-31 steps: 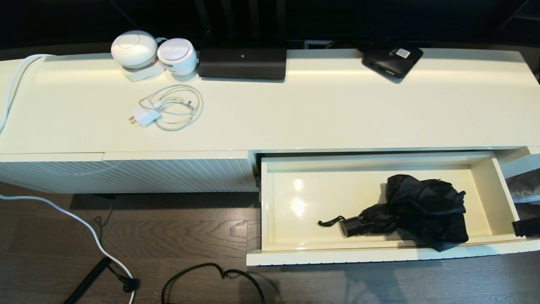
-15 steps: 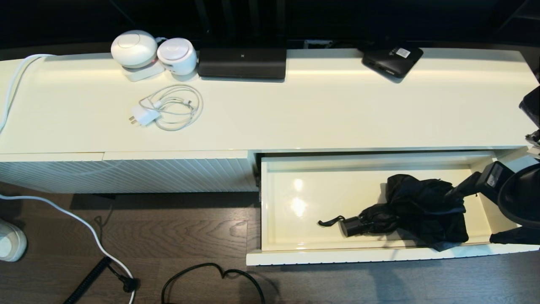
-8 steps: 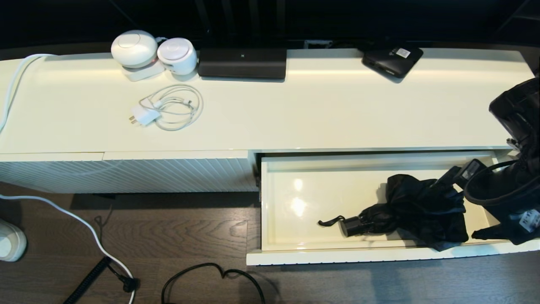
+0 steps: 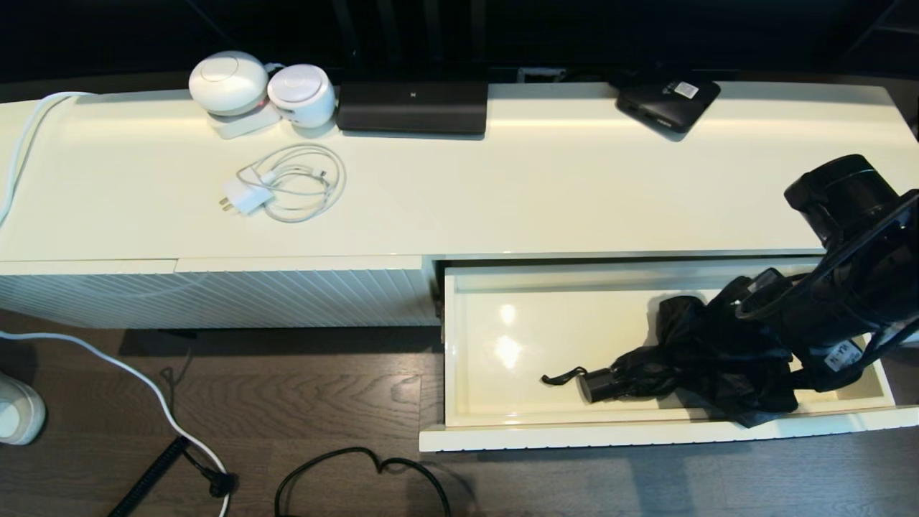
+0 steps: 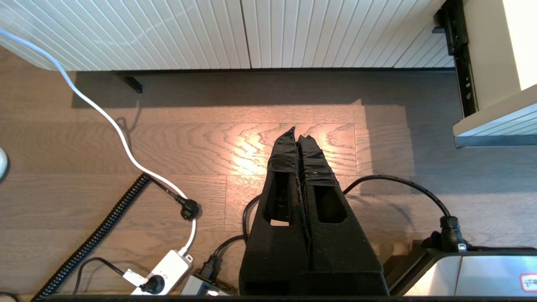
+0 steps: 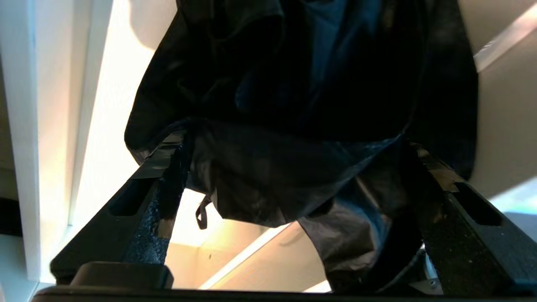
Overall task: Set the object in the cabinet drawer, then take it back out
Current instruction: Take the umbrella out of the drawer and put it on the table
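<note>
The black folding umbrella (image 4: 700, 352) lies in the right half of the open cream cabinet drawer (image 4: 646, 435). Its short handle (image 4: 596, 385) and wrist loop point left. My right gripper (image 4: 752, 312) reaches down into the drawer from the right and stands open, its fingers (image 6: 147, 184) astride the bunched fabric (image 6: 293, 84). The fabric fills the space between the jaws in the right wrist view, and the right gripper (image 6: 293, 151) has not closed on it. My left gripper (image 5: 298, 136) is shut and empty, parked high over the wood floor left of the drawer.
On the cabinet top are two white round devices (image 4: 230, 82), a coiled white charger cable (image 4: 287, 183), a black bar (image 4: 413, 106) and a flat black box with a sticker (image 4: 668, 97). Cables (image 4: 359, 467) and a power strip (image 5: 163, 272) lie on the floor.
My right arm came in from the right edge and lowered into the drawer until its open fingers straddled the umbrella fabric. The umbrella has hardly shifted.
</note>
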{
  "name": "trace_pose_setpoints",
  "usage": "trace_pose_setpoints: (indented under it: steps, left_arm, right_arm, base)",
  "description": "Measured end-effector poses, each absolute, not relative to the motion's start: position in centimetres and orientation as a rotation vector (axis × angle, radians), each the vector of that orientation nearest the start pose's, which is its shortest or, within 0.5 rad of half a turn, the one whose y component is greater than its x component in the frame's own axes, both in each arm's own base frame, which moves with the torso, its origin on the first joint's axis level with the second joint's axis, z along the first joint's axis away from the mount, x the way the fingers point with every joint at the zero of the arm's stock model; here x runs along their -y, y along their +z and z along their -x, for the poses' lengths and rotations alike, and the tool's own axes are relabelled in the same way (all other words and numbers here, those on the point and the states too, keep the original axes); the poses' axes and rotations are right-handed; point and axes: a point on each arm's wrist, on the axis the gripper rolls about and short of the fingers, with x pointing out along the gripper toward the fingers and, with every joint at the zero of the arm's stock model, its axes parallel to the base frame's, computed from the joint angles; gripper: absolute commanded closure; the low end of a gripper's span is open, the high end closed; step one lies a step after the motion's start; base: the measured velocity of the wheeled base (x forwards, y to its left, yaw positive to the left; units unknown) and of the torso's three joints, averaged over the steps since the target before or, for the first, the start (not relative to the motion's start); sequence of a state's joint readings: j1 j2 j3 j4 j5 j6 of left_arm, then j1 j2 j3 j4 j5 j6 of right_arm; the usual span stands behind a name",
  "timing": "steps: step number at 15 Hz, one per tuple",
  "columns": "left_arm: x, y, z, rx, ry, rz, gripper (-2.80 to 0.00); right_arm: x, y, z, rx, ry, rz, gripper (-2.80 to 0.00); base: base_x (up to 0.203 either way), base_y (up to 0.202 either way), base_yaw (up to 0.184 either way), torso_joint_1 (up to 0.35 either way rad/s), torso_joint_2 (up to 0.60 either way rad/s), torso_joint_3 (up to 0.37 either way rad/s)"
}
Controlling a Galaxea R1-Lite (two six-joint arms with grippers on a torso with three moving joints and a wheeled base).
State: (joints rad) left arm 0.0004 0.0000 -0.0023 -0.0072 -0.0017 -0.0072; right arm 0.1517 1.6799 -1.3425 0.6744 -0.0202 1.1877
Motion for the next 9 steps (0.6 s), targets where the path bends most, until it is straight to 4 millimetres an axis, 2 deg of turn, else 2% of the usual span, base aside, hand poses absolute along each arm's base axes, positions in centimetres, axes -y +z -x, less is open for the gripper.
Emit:
trace_pose_setpoints:
  steps: [9]
  left_arm:
    - [0.0,7.7,2.3,0.009,-0.001,0.007,0.0]
  right_arm:
    - [-3.4,20.5,-29.3,-0.948,-0.503,-1.012,-2.8]
  base:
    - [0.0,0.0,0.0,0.0,0.0,0.0]
